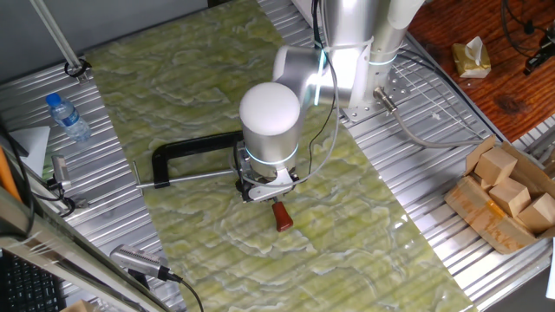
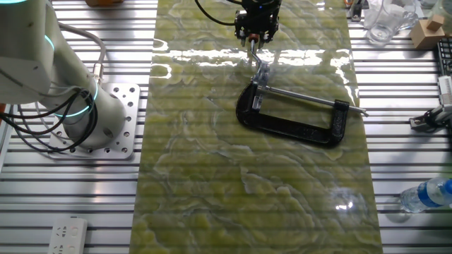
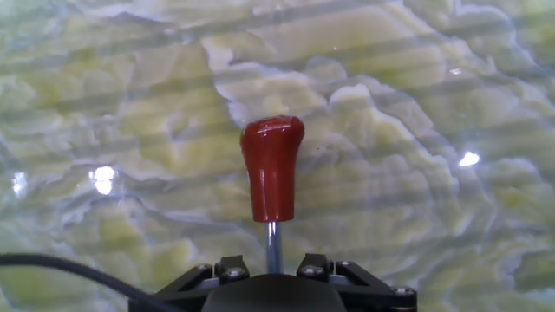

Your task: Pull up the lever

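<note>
The lever [image 3: 272, 186] lies low over the green mat, its red knob [image 1: 283, 217] projecting straight out from the gripper [image 1: 264, 192]. The fingers appear partly open around the thin silver shaft just behind the knob

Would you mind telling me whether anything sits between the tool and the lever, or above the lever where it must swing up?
Nothing visible does. The tool is already right at the lever, over its thin shaft, and the red knob pokes out past it. Only bare green mat surrounds the knob.
</note>
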